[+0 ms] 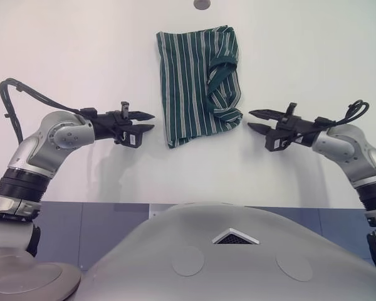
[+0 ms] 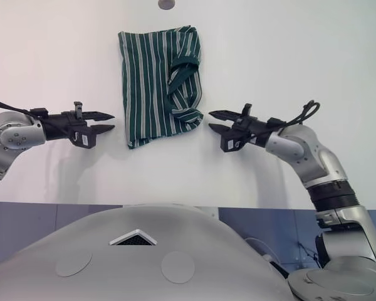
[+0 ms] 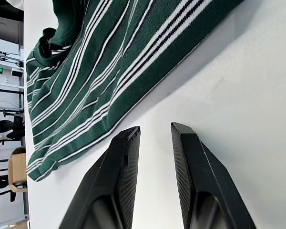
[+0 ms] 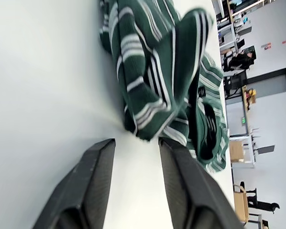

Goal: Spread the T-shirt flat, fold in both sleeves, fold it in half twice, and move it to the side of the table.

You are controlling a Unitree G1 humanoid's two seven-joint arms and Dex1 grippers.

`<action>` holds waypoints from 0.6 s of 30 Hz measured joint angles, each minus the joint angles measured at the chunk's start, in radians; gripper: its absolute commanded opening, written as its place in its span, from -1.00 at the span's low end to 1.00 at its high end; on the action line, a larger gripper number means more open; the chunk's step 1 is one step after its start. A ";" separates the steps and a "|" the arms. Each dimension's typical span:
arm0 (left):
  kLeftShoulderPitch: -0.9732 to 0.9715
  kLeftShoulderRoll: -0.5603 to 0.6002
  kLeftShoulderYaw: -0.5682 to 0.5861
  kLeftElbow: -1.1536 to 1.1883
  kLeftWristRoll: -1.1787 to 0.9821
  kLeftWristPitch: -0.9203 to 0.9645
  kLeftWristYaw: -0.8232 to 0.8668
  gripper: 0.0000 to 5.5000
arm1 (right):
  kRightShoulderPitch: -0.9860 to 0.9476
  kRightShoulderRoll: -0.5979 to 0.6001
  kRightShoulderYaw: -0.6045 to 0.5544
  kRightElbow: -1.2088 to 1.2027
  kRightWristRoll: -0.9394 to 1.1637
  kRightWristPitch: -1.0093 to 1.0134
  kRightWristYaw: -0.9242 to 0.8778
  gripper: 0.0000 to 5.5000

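Note:
A dark green T-shirt with white stripes lies in a folded bundle at the middle of the white table, its collar and a sleeve bunched on its right side. My left gripper hovers just left of the shirt's near left corner, open and holding nothing. My right gripper is open and holding nothing, just right of the shirt's near right edge. The left wrist view has the striped T-shirt beyond the fingers. In the right wrist view the crumpled T-shirt lies close ahead of the fingers.
A small grey round disc sits at the table's far edge, behind the shirt. The table's near edge runs below both arms. White tabletop spreads wide on both sides of the shirt.

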 measured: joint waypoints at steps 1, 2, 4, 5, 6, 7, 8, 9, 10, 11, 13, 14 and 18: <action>0.003 -0.006 -0.007 -0.008 0.001 -0.006 0.001 -0.57 | -0.014 0.022 0.018 0.005 -0.026 -0.016 -0.021 -0.38; 0.006 -0.011 -0.013 -0.018 0.002 -0.011 0.001 -0.57 | -0.031 0.042 0.033 0.017 -0.051 -0.022 -0.040 -0.38; 0.013 -0.030 -0.036 -0.042 0.000 -0.026 -0.003 -0.55 | -0.072 0.083 0.061 0.043 -0.106 -0.023 -0.078 -0.45; 0.014 -0.034 -0.043 -0.051 -0.002 -0.027 -0.007 -0.55 | -0.091 0.092 0.072 0.060 -0.129 -0.028 -0.097 -0.51; 0.014 -0.038 -0.049 -0.058 -0.003 -0.027 -0.011 -0.55 | -0.101 0.099 0.078 0.077 -0.135 -0.028 -0.108 -0.60; 0.013 -0.047 -0.057 -0.067 -0.003 -0.025 -0.019 -0.55 | -0.110 0.110 0.085 0.095 -0.140 -0.026 -0.116 -0.68; 0.012 -0.060 -0.065 -0.070 -0.003 -0.024 -0.021 -0.55 | -0.118 0.112 0.091 0.104 -0.146 -0.022 -0.120 -0.76; 0.007 -0.070 -0.077 -0.071 0.001 -0.019 -0.022 -0.64 | -0.129 0.117 0.094 0.109 -0.146 -0.012 -0.118 -0.82; 0.000 -0.077 -0.086 -0.071 0.008 -0.018 -0.023 -0.67 | -0.137 0.125 0.097 0.110 -0.144 0.002 -0.116 -0.84; -0.008 -0.079 -0.095 -0.069 0.014 -0.016 -0.024 -0.75 | -0.138 0.134 0.097 0.111 -0.128 0.017 -0.112 -0.90; -0.016 -0.086 -0.109 -0.070 -0.003 0.020 -0.057 -0.88 | -0.133 0.149 0.097 0.102 -0.067 0.069 -0.080 -0.94; -0.012 -0.078 -0.107 -0.109 -0.099 0.108 -0.112 -0.94 | -0.103 0.132 0.102 0.034 0.029 0.144 -0.015 -0.95; -0.021 -0.039 -0.063 -0.207 -0.515 0.504 -0.304 -0.99 | -0.019 0.027 0.091 -0.243 0.507 0.512 0.231 -0.95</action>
